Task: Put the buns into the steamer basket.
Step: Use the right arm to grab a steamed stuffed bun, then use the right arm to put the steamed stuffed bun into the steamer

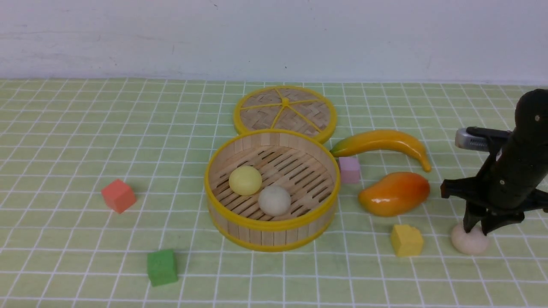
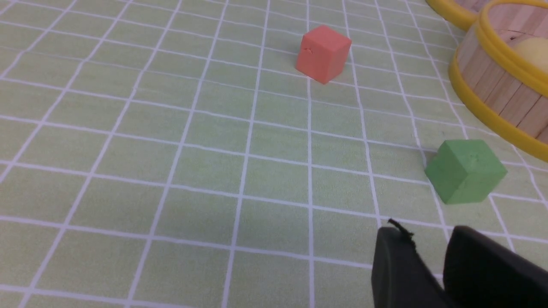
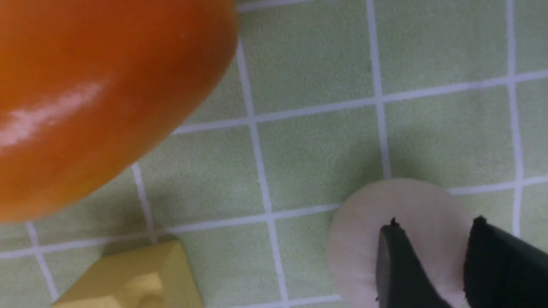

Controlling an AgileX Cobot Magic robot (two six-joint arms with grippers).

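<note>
1 bun is sitting directly under the right gripper, whose narrowly parted fingers are straddling its top, grip unconfirmed; the steamer basket, holding 2 buns, is lying well to its left; the checked green tablecloth is stretching toward a white wall.

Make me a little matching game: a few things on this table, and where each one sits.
Things:
1. yellow bun
2. green cube
3. lid
4. banana

Places:
A. behind the basket
B. inside the basket
C. right of the basket, beyond the mango
D. front left of the basket

Pairs: 1-B, 2-D, 3-A, 4-C
</note>
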